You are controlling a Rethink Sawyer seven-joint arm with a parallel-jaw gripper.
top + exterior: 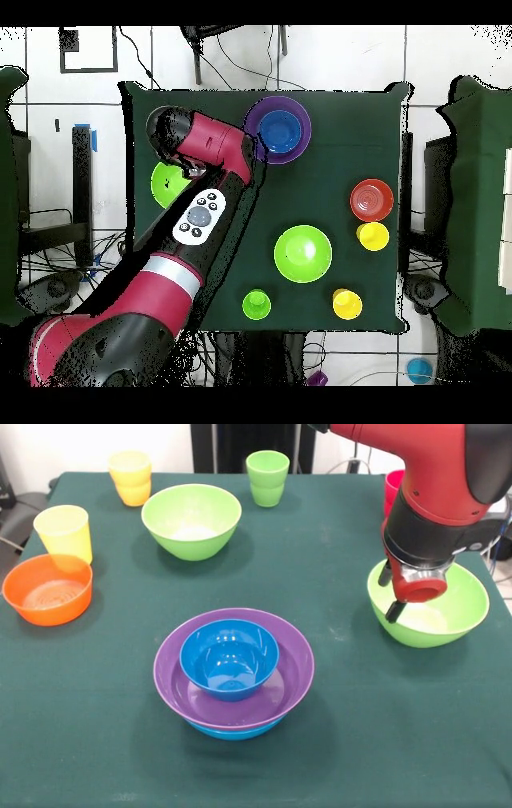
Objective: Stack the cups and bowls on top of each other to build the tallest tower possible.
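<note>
The tower (232,672) stands at the table's middle front: a small blue bowl (229,658) inside a wide purple bowl (292,672), which sits in a large blue bowl (236,730). The tower also shows in the overhead view (277,130). My gripper (390,594) is open over the left rim of a light green bowl (448,616) at the right. That bowl is partly hidden under the arm in the overhead view (165,186). A second light green bowl (192,520) stands at the back. A small orange bowl (48,590) is at the left.
A yellow cup (63,532) stands behind the orange bowl. An orange-yellow cup (130,477) and a light green cup (267,478) stand along the far edge. A red cup (393,490) is half hidden behind the arm (448,480).
</note>
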